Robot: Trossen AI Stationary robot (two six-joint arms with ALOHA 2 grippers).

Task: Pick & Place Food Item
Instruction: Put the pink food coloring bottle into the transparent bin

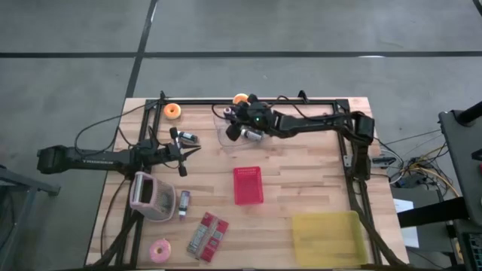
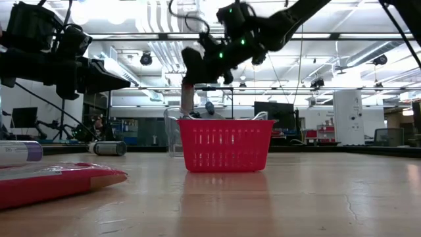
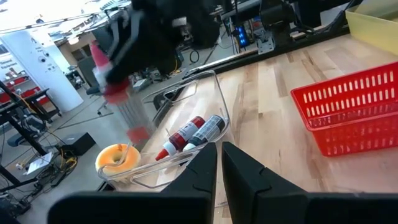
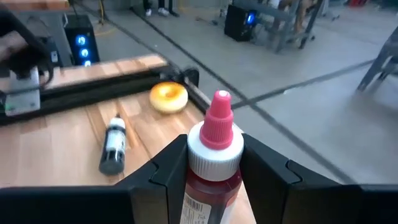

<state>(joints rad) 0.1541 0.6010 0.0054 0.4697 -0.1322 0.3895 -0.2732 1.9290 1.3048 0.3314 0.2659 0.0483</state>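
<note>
We're gripping a red sauce bottle (image 4: 208,171) w/ the right gripper (image 4: 208,186), jaws clamped on either side of its body just below the white collar, pink cap sticking out past the fingertips, lifted over the clear container (image 3: 186,134). Beyond those jaws we're seeing a glazed donut (image 4: 168,97) and a dark bottle (image 4: 114,144) lying on the table. We're holding the left gripper (image 3: 219,163) w/ jaws together, empty, facing the container, red basket (image 3: 348,118) off to one side.
</note>
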